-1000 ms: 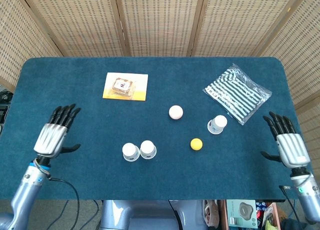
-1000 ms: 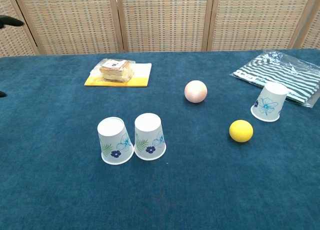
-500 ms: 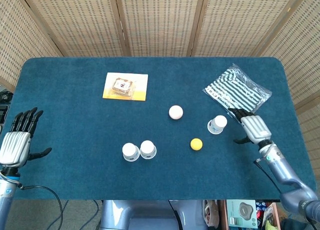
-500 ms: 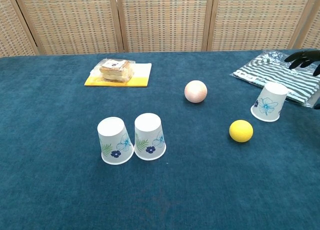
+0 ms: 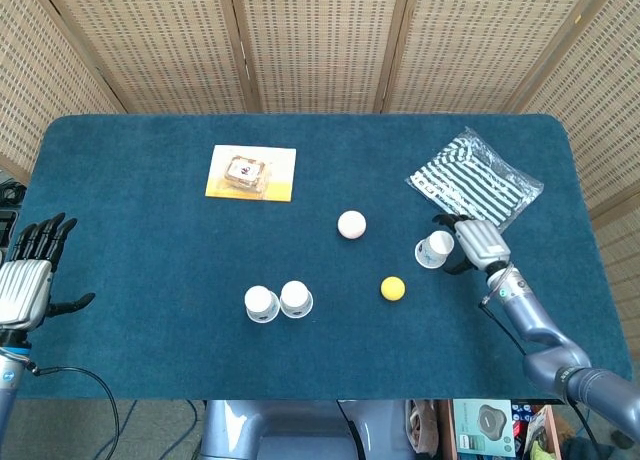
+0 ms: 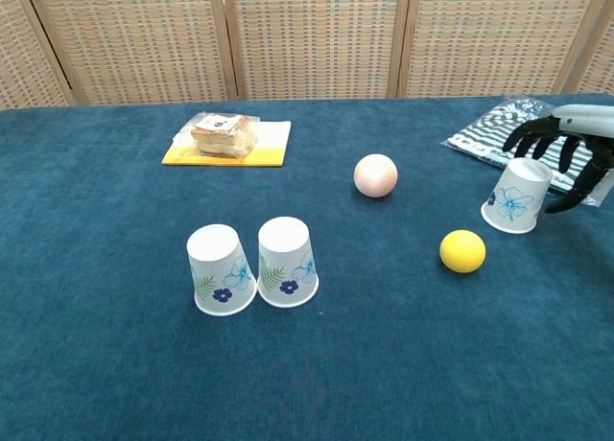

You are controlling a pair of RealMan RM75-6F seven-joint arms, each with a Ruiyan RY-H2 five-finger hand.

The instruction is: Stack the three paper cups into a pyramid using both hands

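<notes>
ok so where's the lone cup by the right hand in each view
Head view: lone cup right of centre, right hand beside it.
Chest view: far right, the hand's fingers spread above it.
Shared landmark: yellow ball, just left of and nearer than the cup.

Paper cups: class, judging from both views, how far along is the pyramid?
Done: two upturned cups stand side by side as a base. In hand: the right hand is open around the third cup, not yet gripping. Left: lift it onto the pair. The left hand waits open at the table edge.
</notes>
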